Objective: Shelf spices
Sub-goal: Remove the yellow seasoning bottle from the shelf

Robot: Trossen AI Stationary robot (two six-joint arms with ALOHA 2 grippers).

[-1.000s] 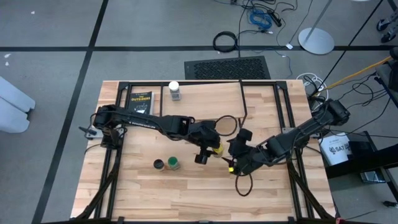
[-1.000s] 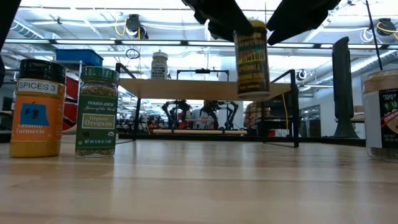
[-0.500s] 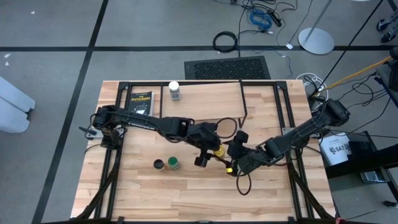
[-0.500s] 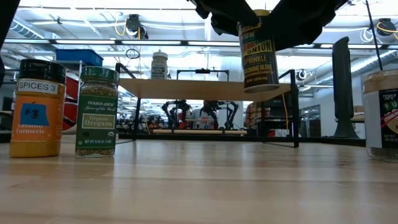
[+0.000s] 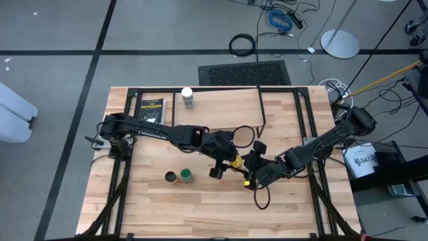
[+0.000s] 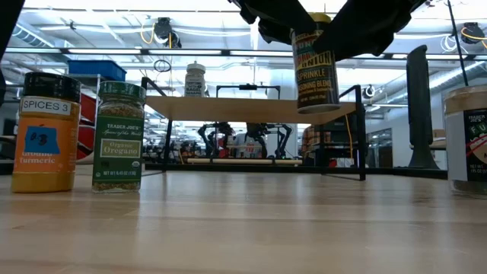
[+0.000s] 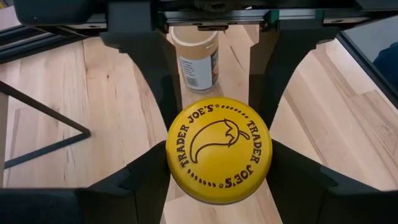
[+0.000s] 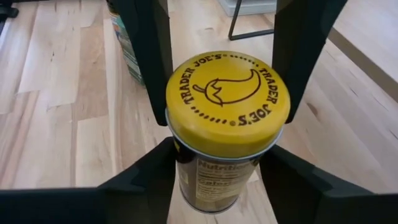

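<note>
A yellow-lidded spice jar [image 6: 316, 65] hangs in the air in front of the shelf [image 5: 221, 100], with my left gripper [image 7: 219, 163] and my right gripper [image 8: 217, 163] both shut on it, meeting over the table's middle [image 5: 237, 163]. A white-lidded jar [image 5: 188, 98] stands on the shelf's plank [image 6: 243, 109]. The orange jar with the dark lid [image 6: 46, 133] and the green-lidded jar [image 6: 119, 137] stand side by side on the tabletop at the near left. A tan-lidded jar [image 7: 196, 53] stands on the tabletop to the right of the held jar. My left gripper pinches the yellow lid by its rim [image 7: 171, 158] between its two fingers, coming slanting down from the table's left. The jar hangs below the lid, nearly upright, clear of the table. My right gripper has its two fingers on opposite sides of the jar's body just under the lid [image 8: 185, 168]. It comes slanting down from the table's right, opposite the left gripper.
A flat black packet [image 5: 151, 109] lies at the far left beside the shelf. The shelf's black rod legs [image 6: 359, 133] stand behind the held jar. Bare tabletop lies along the near edge [image 5: 214, 214].
My right gripper has sunk a little and closed in on the jar, which my left gripper has held all along. The jar has turned about its upright axis, showing another part of its label, and stands slightly higher.
</note>
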